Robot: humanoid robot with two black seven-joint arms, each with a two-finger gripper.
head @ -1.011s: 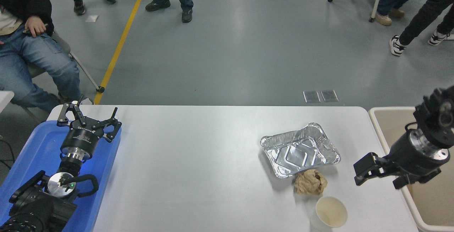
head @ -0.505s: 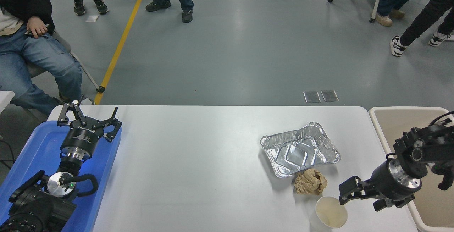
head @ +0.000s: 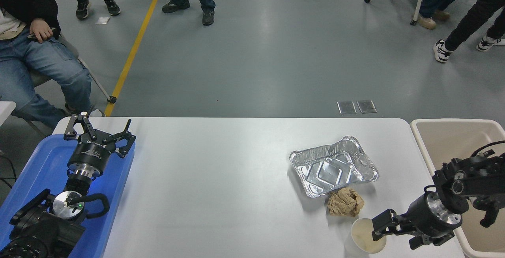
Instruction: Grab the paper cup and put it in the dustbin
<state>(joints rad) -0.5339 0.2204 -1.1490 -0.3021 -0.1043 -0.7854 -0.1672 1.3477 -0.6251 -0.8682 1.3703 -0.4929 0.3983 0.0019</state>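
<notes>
The paper cup [head: 365,237], white with a cream inside, stands upright near the table's front edge at the right. My right gripper [head: 392,235] is open and low beside the cup's right side. Its upper finger [head: 382,223] overlaps the cup's right rim, and the lower finger sits further right. I cannot tell whether it touches the cup. The beige dustbin [head: 446,139] stands off the table's right edge, behind my right arm. My left gripper [head: 100,128] is open and parked over the blue tray at the lower left.
A crumpled brown paper ball [head: 346,202] lies just behind the cup. A silver foil tray [head: 333,166] sits behind that. The blue tray [head: 39,167] is at the table's left end. People sit and stand on the floor beyond the table.
My right gripper has come down and towards the table's front, from above the table near the dustbin's left rim to the cup's right rim. The cup and the left arm have not moved.
</notes>
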